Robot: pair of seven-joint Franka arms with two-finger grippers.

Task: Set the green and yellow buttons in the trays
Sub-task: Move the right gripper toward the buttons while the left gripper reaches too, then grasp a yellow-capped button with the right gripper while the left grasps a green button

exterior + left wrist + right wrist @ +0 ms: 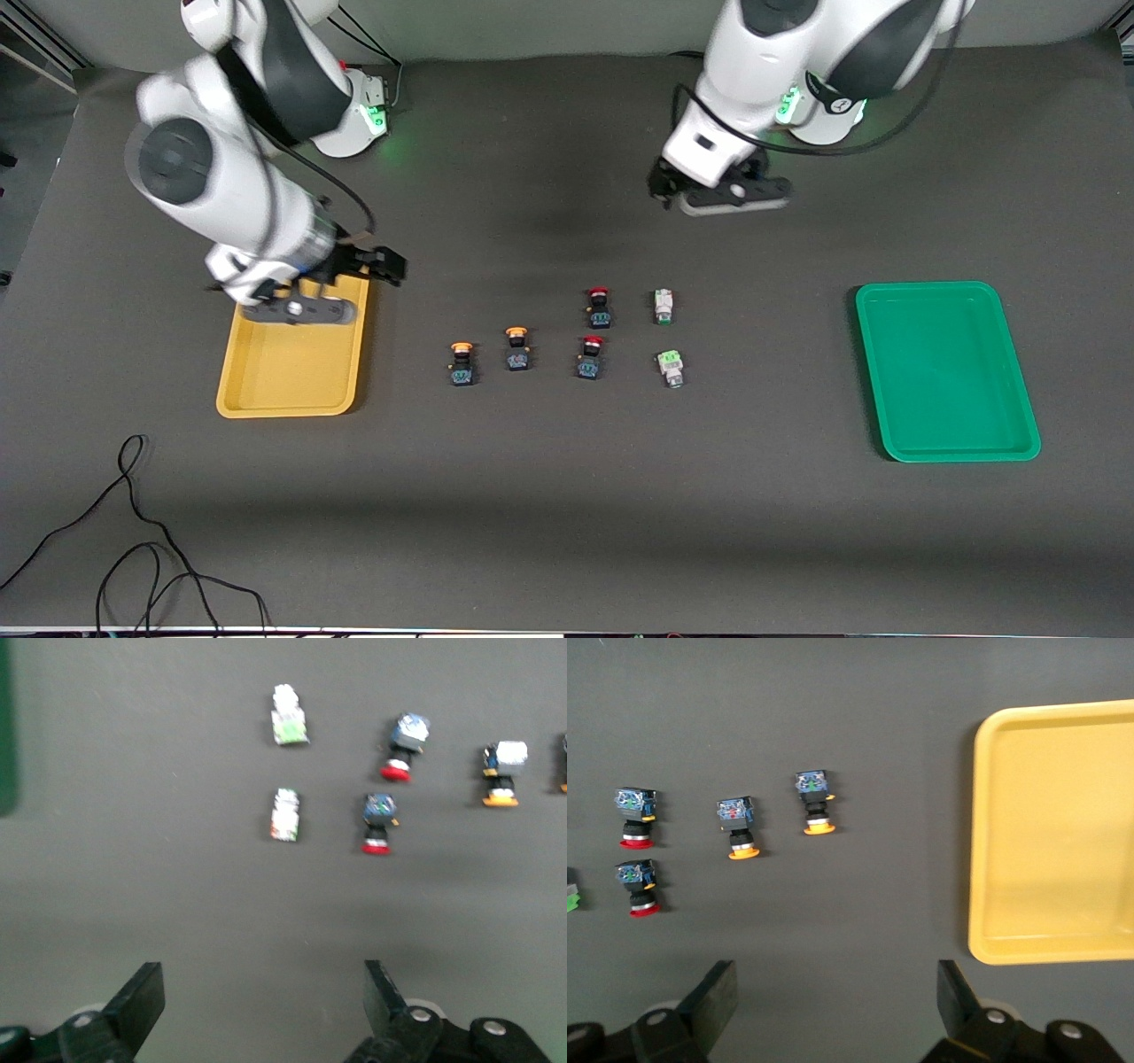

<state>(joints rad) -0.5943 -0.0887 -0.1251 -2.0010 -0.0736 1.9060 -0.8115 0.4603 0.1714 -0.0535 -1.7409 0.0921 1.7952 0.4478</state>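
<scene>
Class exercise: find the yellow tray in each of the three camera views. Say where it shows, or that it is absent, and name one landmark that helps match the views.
Front view: the yellow tray lies at the right arm's end of the table, partly under the right end effector.
Left wrist view: not in it.
Right wrist view: the tray fills one edge, beside bare table.
Shared landmark: the two orange-capped buttons, the buttons closest to the tray.

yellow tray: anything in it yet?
Empty. The yellow tray shows only bare floor; both yellow buttons lie on the table beside it. The right tool hangs over its rim.
</scene>
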